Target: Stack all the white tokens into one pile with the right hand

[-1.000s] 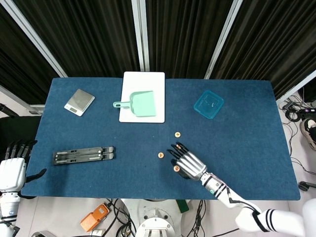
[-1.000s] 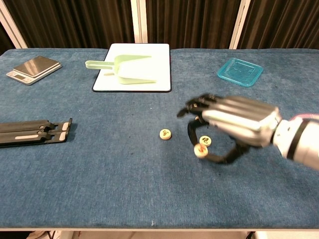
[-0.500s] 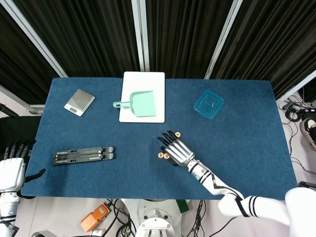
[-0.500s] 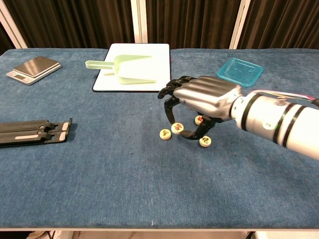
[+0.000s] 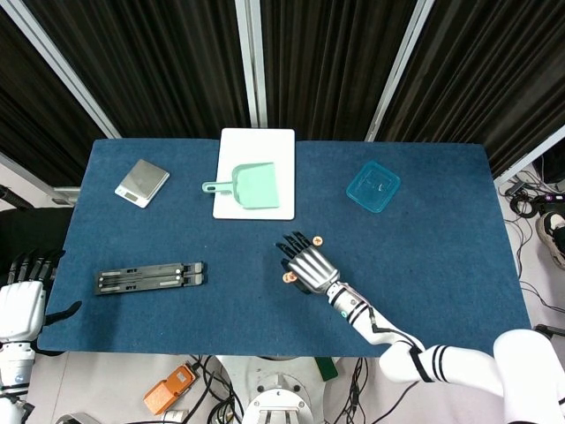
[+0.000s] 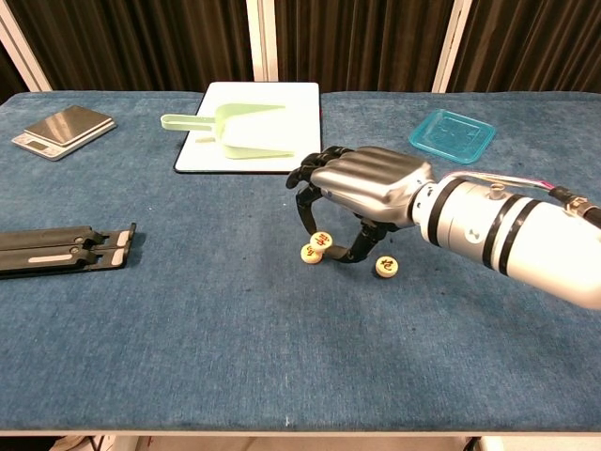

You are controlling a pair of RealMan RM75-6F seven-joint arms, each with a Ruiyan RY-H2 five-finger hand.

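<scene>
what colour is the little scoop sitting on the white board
Pale mint green scoop; clearest in the chest view.

Right hand (image 6: 362, 188) covers part of the pinched token (image 6: 321, 241); contact with the token (image 6: 311, 253) below cannot be told. Head view: right hand (image 5: 306, 262) hides the third token; one at its 1 o'clock (image 5: 317, 239) too small to read. Left hand (image 5: 21, 296) cut by the left edge, finger set unclear. Markings on the loose token (image 6: 386, 267) visible in the chest view.
</scene>
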